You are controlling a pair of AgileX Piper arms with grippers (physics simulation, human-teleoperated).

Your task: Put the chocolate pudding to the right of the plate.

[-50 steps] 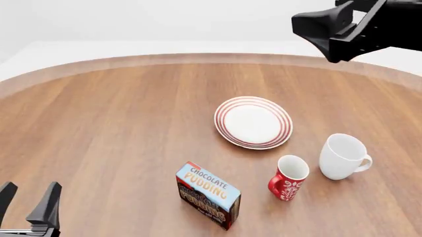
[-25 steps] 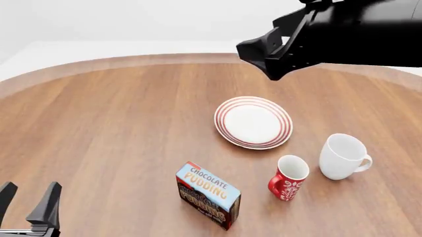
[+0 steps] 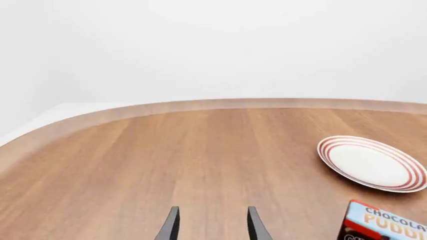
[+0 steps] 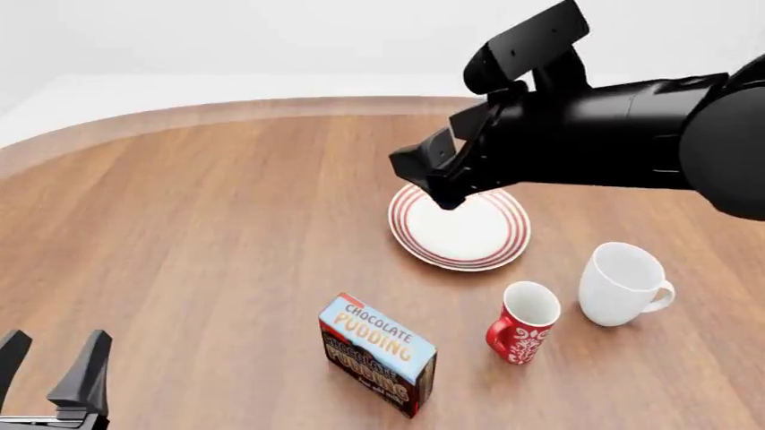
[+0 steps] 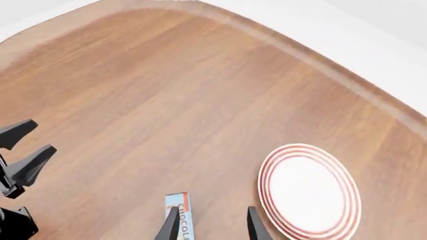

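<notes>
The chocolate pudding (image 4: 376,354) is a small carton with a light-blue top and brown sides, lying on the table near the front. It also shows in the left wrist view (image 3: 383,224) and the right wrist view (image 5: 181,206). The plate (image 4: 478,235), white with red rings, lies behind and to the right of it, and shows too in the wrist views (image 3: 370,162) (image 5: 309,192). My right gripper (image 4: 425,179) is open and empty, hanging in the air over the plate's left rim; its fingers (image 5: 256,227) frame the carton's edge. My left gripper (image 4: 54,367) is open and empty at the front left.
A red patterned mug (image 4: 524,322) stands just right of the pudding. A plain white mug (image 4: 622,282) stands right of it, in front and to the right of the plate. The round wooden table (image 4: 215,224) stretches to the left and back.
The right arm has swung from the far right down and to the left, now over the plate's left rim. The left gripper and all objects have not moved.
</notes>
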